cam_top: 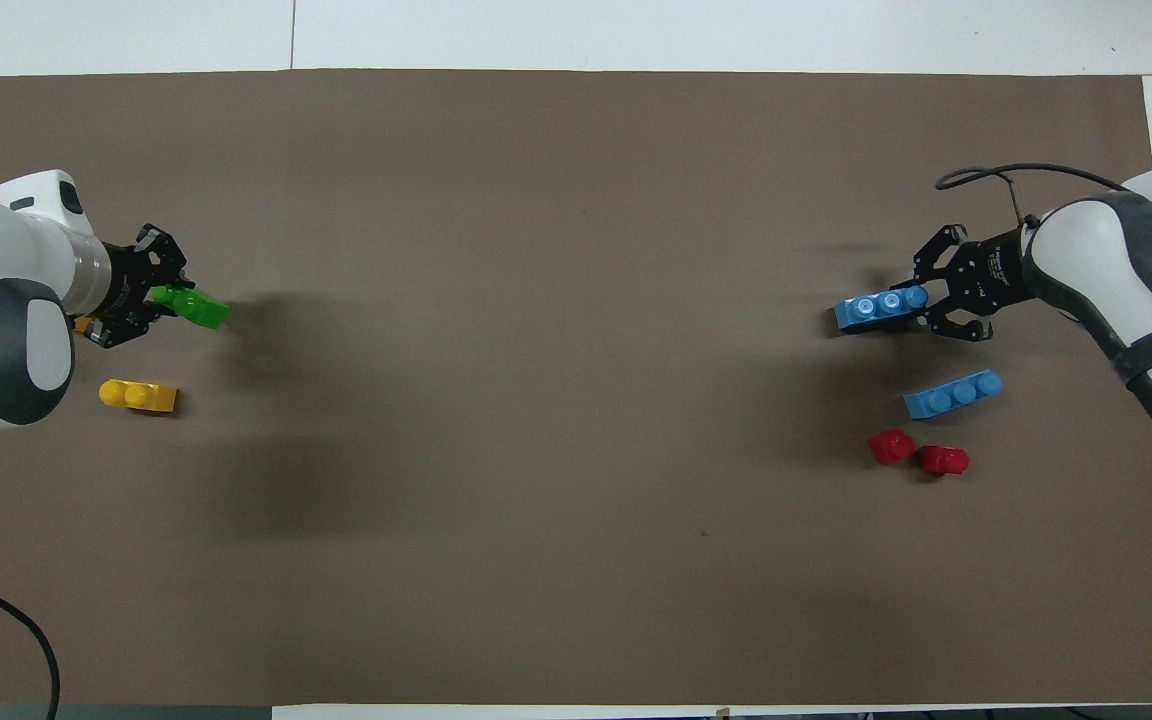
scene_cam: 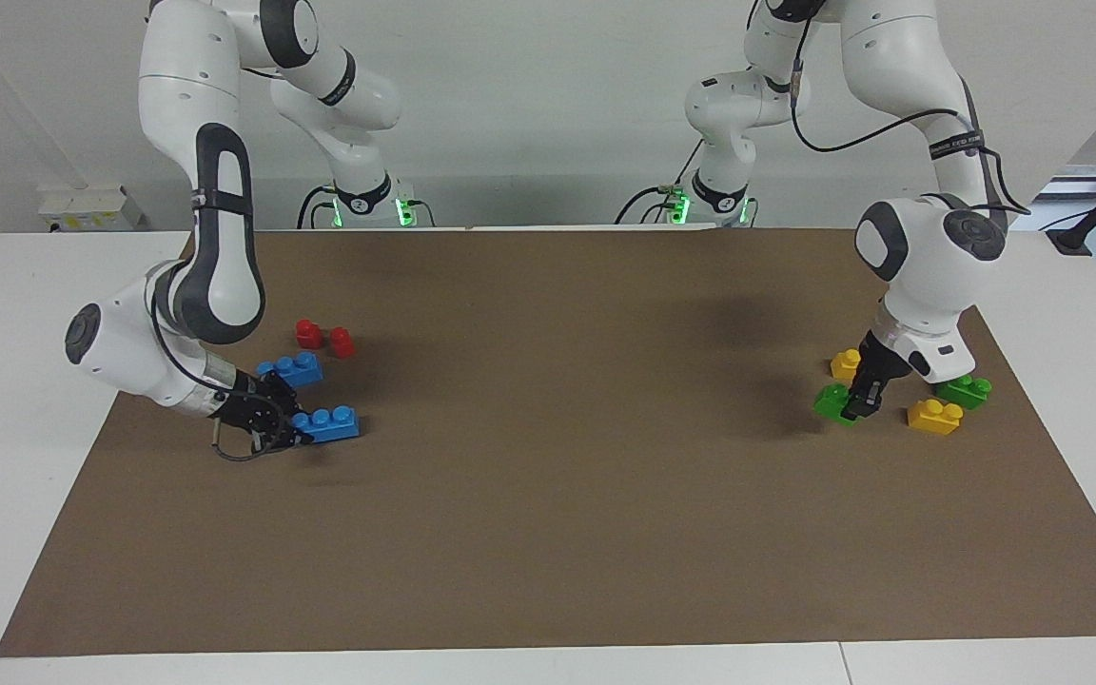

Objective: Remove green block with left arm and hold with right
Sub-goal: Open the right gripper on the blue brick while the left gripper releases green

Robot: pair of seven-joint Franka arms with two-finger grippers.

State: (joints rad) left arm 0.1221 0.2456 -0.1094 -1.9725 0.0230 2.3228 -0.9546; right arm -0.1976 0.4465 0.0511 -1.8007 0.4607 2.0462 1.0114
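The left gripper (scene_cam: pixel 860 404) is raised above the mat (scene_cam: pixel 548 533) at the left arm's end of the table, its fingers closed around one end of the green block (scene_cam: pixel 833 402), whose free end juts out toward the table's middle in the overhead view; the block is lifted off the mat. This looks like the carry after the pick, the block gripped at one end so the rest stays clear for the other arm. Just beside it lie a yellow brick (scene_cam: pixel 934 416), a second green brick (scene_cam: pixel 965 390) and another yellow brick (scene_cam: pixel 847 362) partly hidden by the gripper, close enough that a careless move could nudge them. At the right arm's end, the right gripper (scene_cam: pixel 274 419) is low at a blue brick (scene_cam: pixel 327 423), fingers around its end, setting it down rather than holding anything green. A second blue brick (scene_cam: pixel 291 367) lies nearer the robots, and two red pieces (scene_cam: pixel 324 337) nearer still.
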